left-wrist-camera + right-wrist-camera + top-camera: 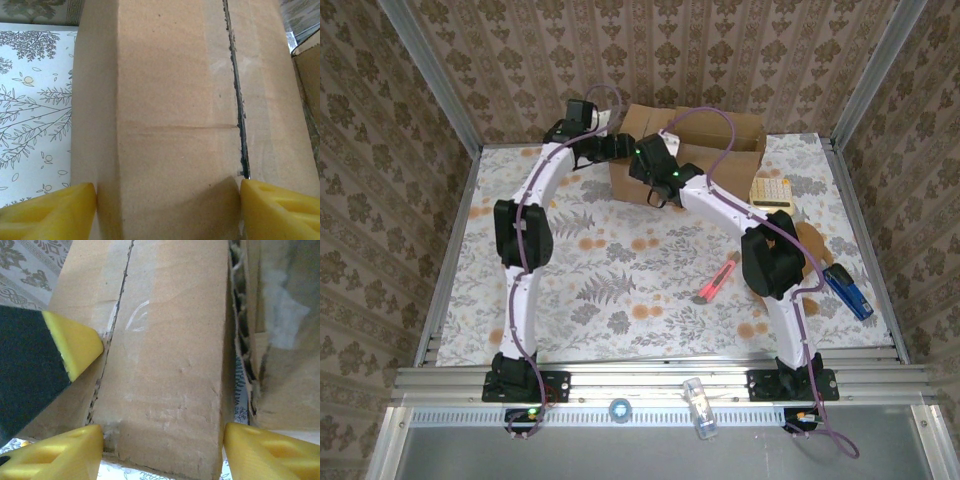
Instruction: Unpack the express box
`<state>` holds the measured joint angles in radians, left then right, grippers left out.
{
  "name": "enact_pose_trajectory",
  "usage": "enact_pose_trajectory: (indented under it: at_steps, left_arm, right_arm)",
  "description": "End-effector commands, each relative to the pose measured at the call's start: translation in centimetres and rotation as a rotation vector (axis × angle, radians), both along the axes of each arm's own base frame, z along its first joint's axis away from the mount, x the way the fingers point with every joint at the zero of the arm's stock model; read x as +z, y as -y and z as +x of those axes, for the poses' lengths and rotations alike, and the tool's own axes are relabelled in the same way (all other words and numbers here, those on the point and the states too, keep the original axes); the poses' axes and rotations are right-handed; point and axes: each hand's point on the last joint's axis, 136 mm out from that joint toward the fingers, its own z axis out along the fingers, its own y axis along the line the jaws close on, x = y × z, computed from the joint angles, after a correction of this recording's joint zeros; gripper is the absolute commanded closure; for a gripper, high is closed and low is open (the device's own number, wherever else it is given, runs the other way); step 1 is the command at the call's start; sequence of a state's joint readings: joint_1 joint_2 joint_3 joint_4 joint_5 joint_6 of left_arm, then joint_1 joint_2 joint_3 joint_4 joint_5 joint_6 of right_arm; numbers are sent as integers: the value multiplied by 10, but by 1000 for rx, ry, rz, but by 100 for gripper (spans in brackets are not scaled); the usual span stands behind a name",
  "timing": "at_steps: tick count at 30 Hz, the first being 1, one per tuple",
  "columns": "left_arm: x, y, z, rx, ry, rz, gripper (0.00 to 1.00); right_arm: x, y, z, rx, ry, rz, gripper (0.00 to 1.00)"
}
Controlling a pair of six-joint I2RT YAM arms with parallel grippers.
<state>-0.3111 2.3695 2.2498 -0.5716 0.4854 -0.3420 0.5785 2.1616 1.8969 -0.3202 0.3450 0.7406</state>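
The express box sits at the far middle of the table, its brown top running front to back, and both arms reach across to its near left part. In the left wrist view a taped seam along the box shows a dark, ragged slit, so the tape looks already cut and the step in hand seems to be parting the top to reach the contents. The left gripper straddles a band of cardboard, one yellow finger at the box's left side and the other at the slit; I cannot tell whether it is pressing in or merely spread around the card. Just to its right, the right gripper has its fingers flush against both sides of a cardboard slab and appears to be pinching it, with a finger of the left gripper touching the same slab at the seam. Whether any flap has been raised cannot be told from above. The next move likely calls for one arm to hold the box down while the other works a finger into the slit and lifts a flap outward, slowly, so the box does not slide or tip. Well apart on the right lie a calculator and a blue stapler, and a red utility knife rests nearer the middle.
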Motion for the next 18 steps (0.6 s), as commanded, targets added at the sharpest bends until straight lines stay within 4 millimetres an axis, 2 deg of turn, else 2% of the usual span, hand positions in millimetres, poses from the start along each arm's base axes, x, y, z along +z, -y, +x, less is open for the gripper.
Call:
enact_pose_trajectory:
  at_steps: [1,8,14,18]
  left_arm:
    - [-16,21,-36,-50,-101,-14,27]
    - [-9,12,-68,-16,-102,-38,28]
    - [-1,8,-101,-22,-110,-40,28]
    - [-5,14,-130,-40,-125,-33,28]
  right_arm:
    - [-9,-1,3,-12,-5,14,37]
    - [-15,-11,-8,31,-26,44,39]
    - [-13,-18,-32,71,-41,55,39]
    - [-10,-18,-52,97,-47,49,39]
